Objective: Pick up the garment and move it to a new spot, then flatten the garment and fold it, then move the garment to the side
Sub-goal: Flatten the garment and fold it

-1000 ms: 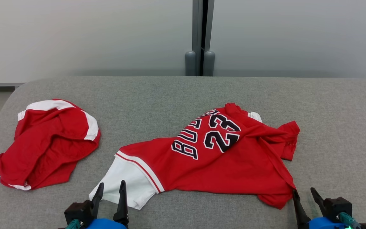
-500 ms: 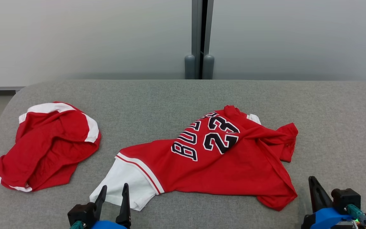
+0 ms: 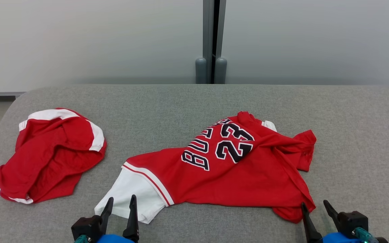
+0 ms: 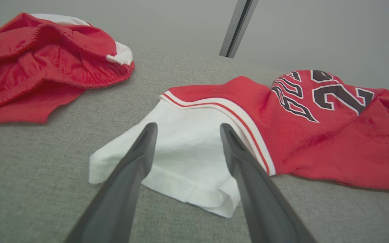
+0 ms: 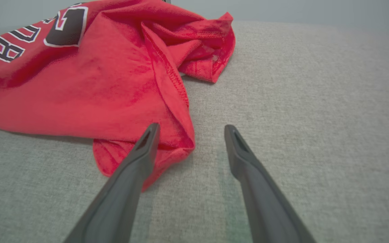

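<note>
The jersey [image 3: 235, 175], red with dark lettering, the number 23 and a white sleeve [image 3: 132, 195], lies rumpled on the near half of the grey counter [image 3: 194, 101]. Its body runs left to right, with the sleeve at the near left and a bunched hem corner [image 3: 295, 212] at the near right. The far right end is creased and doubled over itself, so the cloth is not yet flat and no fold has been made.

The left fingers [image 3: 132, 212] are spread wide and hold nothing. In the left wrist view they [image 4: 133, 162] reach over the near edge of the white sleeve, though I cannot tell whether they touch it. The right fingers [image 3: 307, 219] are just as wide and empty. In the right wrist view one [image 5: 137, 158] lies over the red corner and the other over bare counter.

I judge the step in hand to be taking hold of the near right end, either to lift the jersey to its spot or to pull it flat.

Next, the right pair should probably drop onto its corner and close on a firm pinch of cloth. The right pair likely needs to shift a little left to straddle the hem. The second red garment [image 3: 49, 155] lies well apart at the left and should stay out of it
</note>
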Available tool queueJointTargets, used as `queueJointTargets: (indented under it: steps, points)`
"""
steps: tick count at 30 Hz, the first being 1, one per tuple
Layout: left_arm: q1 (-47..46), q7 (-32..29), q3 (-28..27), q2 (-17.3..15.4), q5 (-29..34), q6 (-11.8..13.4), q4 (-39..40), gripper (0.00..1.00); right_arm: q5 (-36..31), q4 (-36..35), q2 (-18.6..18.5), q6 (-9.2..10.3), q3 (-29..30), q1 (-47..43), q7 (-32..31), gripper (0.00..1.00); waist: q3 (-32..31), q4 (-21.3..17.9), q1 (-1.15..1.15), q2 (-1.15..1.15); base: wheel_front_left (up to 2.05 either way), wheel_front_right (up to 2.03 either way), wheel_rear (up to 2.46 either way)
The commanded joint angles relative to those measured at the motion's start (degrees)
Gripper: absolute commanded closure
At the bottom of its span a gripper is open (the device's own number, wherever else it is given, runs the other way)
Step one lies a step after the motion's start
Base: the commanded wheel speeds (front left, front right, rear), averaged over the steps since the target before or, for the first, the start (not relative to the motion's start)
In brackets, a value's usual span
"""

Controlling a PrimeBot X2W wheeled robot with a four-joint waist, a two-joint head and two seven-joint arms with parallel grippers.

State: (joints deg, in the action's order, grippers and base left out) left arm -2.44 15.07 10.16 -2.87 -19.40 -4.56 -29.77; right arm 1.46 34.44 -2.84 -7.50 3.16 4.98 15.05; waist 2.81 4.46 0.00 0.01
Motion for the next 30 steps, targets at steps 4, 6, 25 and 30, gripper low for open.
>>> queueJointTargets:
  steps: [4,6,25,30]
  points:
    - [-0.1,0.1,-0.2,-0.1,0.4,0.0,0.4,0.0,0.0,1.2,-0.1,0.02,0.7,0.5,0.2,0.0,0.5,0.1,0.0,-0.01,0.0,0.0,0.0]
    - [-0.2,0.1,-0.2,-0.1,0.5,-0.1,0.4,0.0,0.0,1.8,-0.1,0.02,1.1,0.9,0.2,0.0,0.6,0.2,0.0,-0.01,0.0,0.0,0.0]
    - [-0.6,0.1,-0.1,0.0,-0.2,-0.1,0.5,0.0,-2.3,0.6,-0.5,0.02,4.6,3.8,0.2,1.0,1.1,0.6,0.0,-0.01,0.0,0.0,0.0]
    - [-0.9,0.1,0.4,0.0,-0.4,0.0,0.7,0.0,-3.7,-5.8,-4.1,0.02,5.1,7.7,0.2,1.0,1.2,0.6,0.0,-0.01,0.0,0.0,0.0]
